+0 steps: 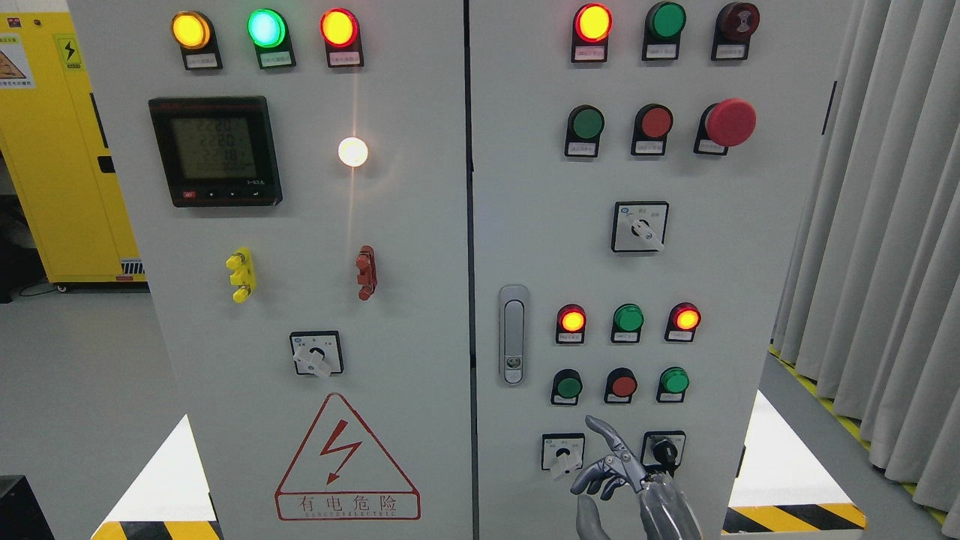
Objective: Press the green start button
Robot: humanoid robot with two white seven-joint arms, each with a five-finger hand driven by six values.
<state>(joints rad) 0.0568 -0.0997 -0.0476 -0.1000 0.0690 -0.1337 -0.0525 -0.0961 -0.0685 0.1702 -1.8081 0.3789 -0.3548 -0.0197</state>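
The head view faces a grey electrical cabinet (420, 247) with two doors. One robot hand (626, 480) shows at the bottom edge, right of the middle, so it is the right hand. Its index finger (604, 433) is stretched up and points toward the lower rows of buttons, while the other fingers are curled in; it holds nothing. The fingertip is just below the red button (622, 385) of the lowest button row and does not touch any button.

That row on the right door has three buttons: a green button on the left (568, 387), the red one in the middle, and a second green button on the right (674, 381). Which of these is the start button I cannot tell, because the small labels are not readable. Another green button (586, 123) sits higher on the same door, beside a red mushroom stop button (730, 122).

Above the lowest buttons are three indicator lamps (628, 318), the outer two lit red. The hand is between two rotary switches: a white-knob switch (562, 454) on its left and a black-knob switch (664, 451), partly covered, behind it. A door latch (513, 334) is near the door edge.
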